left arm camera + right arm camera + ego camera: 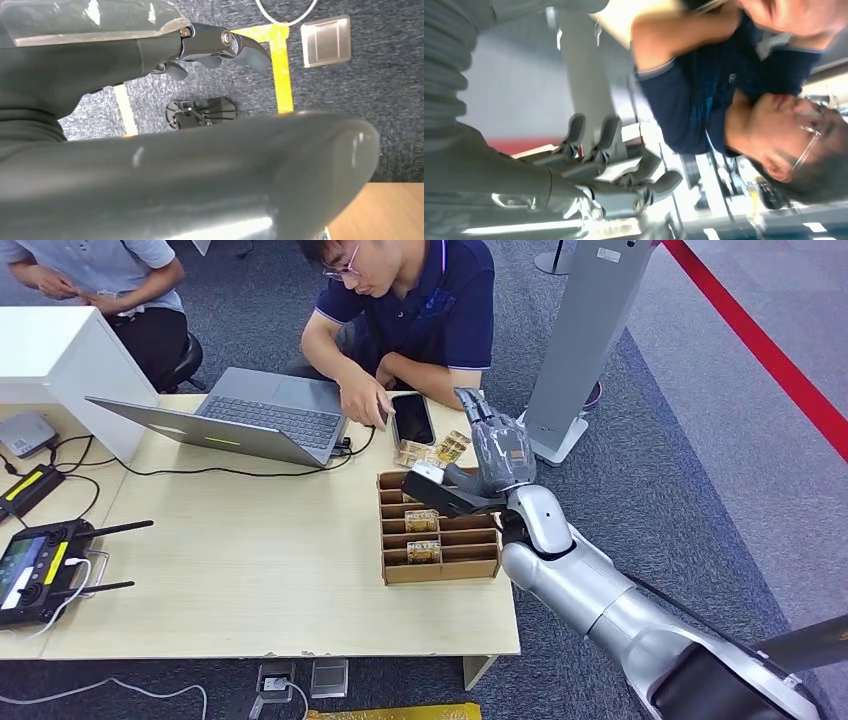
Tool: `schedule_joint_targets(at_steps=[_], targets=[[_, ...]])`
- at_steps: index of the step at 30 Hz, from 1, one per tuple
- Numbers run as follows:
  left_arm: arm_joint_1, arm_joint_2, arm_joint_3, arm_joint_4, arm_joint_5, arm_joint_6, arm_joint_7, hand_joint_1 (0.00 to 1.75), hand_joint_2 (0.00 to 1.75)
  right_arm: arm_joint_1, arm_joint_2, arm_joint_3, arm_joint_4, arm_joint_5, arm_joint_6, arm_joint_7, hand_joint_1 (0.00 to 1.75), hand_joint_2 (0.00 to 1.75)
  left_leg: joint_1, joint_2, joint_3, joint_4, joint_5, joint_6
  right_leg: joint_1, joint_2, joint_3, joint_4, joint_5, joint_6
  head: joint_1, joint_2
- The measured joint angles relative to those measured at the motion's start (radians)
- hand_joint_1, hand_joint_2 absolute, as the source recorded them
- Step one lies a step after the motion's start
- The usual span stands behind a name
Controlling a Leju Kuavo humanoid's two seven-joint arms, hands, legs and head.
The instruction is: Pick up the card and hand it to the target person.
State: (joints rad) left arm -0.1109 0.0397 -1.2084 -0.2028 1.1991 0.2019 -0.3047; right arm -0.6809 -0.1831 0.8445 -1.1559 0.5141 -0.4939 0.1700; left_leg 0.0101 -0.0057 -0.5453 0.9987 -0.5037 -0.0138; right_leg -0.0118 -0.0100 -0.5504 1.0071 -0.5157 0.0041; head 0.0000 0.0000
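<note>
The right robot hand (497, 452) is raised above the far right corner of the cardboard tray (440, 570), fingers pointing up toward the person in the dark blue shirt (430, 310); in the right wrist view the right robot hand (609, 170) is open and holds no card. In the head view no card shows in the hand. The tray sits on the counter (250, 570) and has slotted rows; 2 small yellowish packets (422, 521) lie in its slots, and more packets (435, 451) lie just beyond the tray's far edge. Farther beyond the tray, the person rests a hand (362, 400) beside a black phone (412, 418); a grey laptop (250, 420) stands open to the tray's far left. A 2nd person (100, 280) sits well beyond the laptop. The left robot hand (220, 47) hangs over grey carpet with yellow tape (281, 70), fingers loosely curled and grasping nothing that shows.
</note>
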Motion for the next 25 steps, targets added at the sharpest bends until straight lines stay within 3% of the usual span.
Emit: schedule_joint_targets(at_steps=[4, 8, 12, 15, 25], targets=[[0.000, 0.006, 0.011, -0.002, 0.012, 0.002, 0.004, 0.00, 0.00, 0.126, -0.060, -0.061, -0.163, -0.230, 0.019, -0.081, 0.00, 1.75, 0.001, -0.005, 0.001, 0.000, 0.000, 0.000, 0.001, -0.005, 0.002, -0.002, -0.001, 0.000, 0.000, 0.000], [0.000, 0.008, 0.013, -0.002, 0.014, 0.002, 0.002, 0.00, 0.00, 0.157, -0.067, -0.081, -0.193, -0.317, 0.036, -0.120, 0.00, 1.75, 0.000, -0.003, -0.001, 0.001, 0.000, 0.000, 0.000, -0.003, -0.001, 0.001, -0.001, 0.000, 0.000, 0.000], [0.000, 0.010, 0.014, -0.003, 0.018, 0.001, -0.004, 0.00, 0.00, 0.274, -0.104, -0.131, -0.302, -0.548, 0.097, -0.226, 0.00, 1.75, 0.000, -0.004, -0.001, 0.001, 0.000, 0.000, 0.000, -0.004, 0.000, 0.000, -0.001, 0.000, 0.000, 0.000], [0.000, 0.011, 0.014, -0.003, 0.020, 0.001, -0.002, 0.00, 0.00, 0.358, -0.124, -0.140, -0.341, -0.631, 0.152, -0.253, 0.00, 1.75, 0.000, -0.006, 0.000, 0.000, 0.000, 0.000, 0.000, -0.007, 0.002, -0.001, -0.001, 0.000, 0.000, 0.000], [0.000, 0.008, 0.026, -0.003, 0.032, 0.013, -0.001, 0.00, 0.00, 0.469, -0.068, -0.185, -0.232, -0.776, 0.246, -0.352, 0.00, 1.75, 0.000, -0.003, 0.001, 0.000, 0.000, 0.000, 0.000, -0.003, 0.001, -0.001, 0.000, 0.000, 0.000, 0.000]])
